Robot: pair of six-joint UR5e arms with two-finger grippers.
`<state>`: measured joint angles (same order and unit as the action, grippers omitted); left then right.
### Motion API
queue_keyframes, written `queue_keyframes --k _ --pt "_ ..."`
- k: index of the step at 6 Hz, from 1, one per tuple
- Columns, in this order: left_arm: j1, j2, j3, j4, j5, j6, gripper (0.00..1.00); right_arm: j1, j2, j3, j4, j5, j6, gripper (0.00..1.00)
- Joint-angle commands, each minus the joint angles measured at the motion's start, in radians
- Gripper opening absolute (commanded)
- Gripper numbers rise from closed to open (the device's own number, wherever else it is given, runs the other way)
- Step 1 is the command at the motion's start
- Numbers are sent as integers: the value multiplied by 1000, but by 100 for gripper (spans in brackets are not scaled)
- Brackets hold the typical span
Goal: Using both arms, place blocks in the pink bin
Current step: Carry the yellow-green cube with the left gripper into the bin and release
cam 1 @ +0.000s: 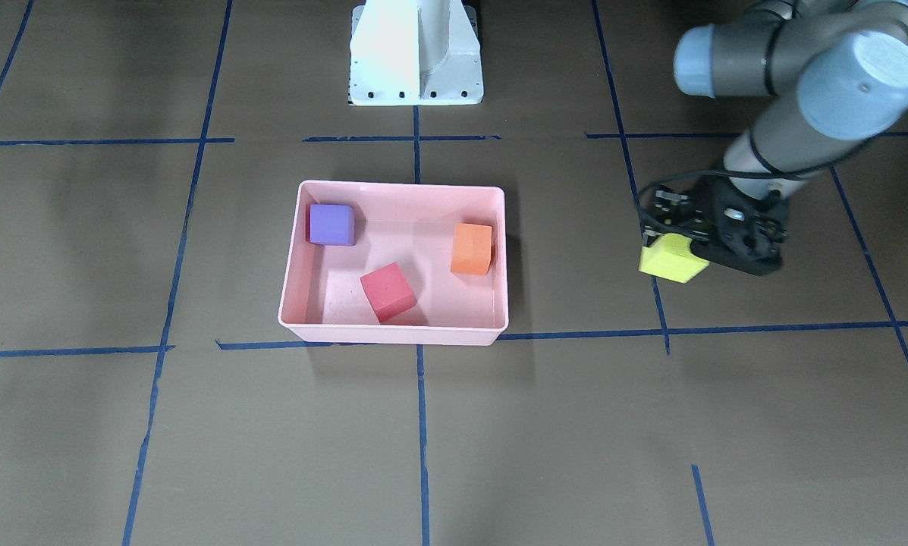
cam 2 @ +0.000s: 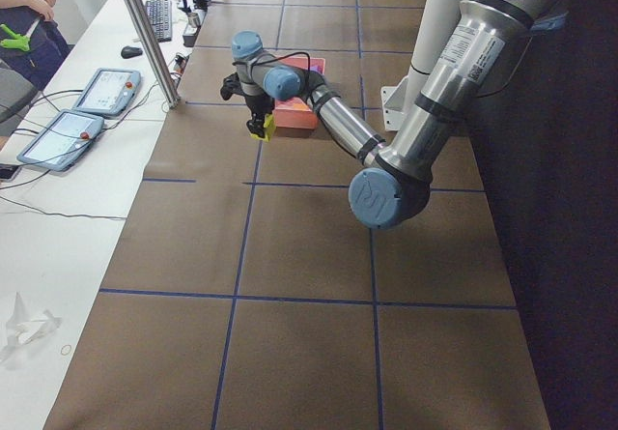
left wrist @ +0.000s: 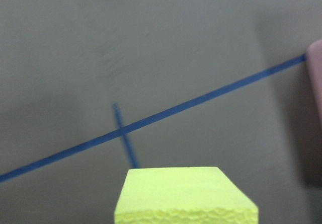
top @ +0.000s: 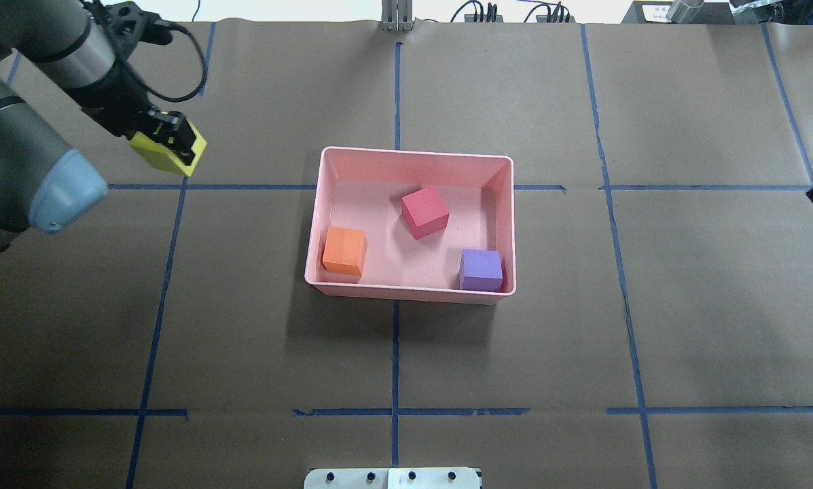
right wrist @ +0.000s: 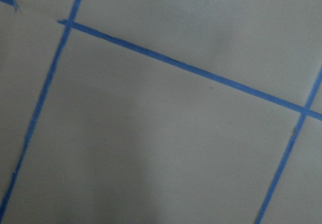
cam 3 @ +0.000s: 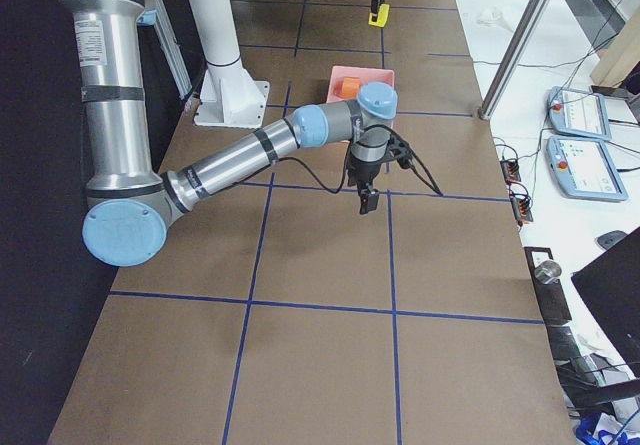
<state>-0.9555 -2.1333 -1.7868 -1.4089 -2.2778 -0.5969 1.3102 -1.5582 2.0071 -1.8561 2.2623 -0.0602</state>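
Overhead, left pincer [top: 172, 145] grips yellow-green block [top: 152, 153]; right pincer [cam 3: 368, 201], seemingly side-view only, state untellable.

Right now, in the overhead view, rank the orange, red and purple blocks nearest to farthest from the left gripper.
1. Orange block, left end of the pink bin.
2. Red block, middle.
3. Purple block, right end.
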Motion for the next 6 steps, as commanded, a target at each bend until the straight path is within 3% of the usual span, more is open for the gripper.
queue_keyframes --k 1,2,3,4,5,6 --pt "209 -223 18 85 144 -381 38 101 -120 -2 2 9 -191 100" --pt "327 -346 103 102 241 -499 40 116 -144 1 5 34 -204 100" --pt "351 -425 180 99 248 -552 66 119 -193 -5 87 36 -199 100" --pt "351 -419 172 99 248 -548 100 127 -203 -13 107 36 -195 100" --pt "345 -392 149 100 245 -534 100 132 -221 -16 110 36 -202 100" --pt "319 -293 63 103 239 -388 100 141 -247 -11 113 42 -202 100"
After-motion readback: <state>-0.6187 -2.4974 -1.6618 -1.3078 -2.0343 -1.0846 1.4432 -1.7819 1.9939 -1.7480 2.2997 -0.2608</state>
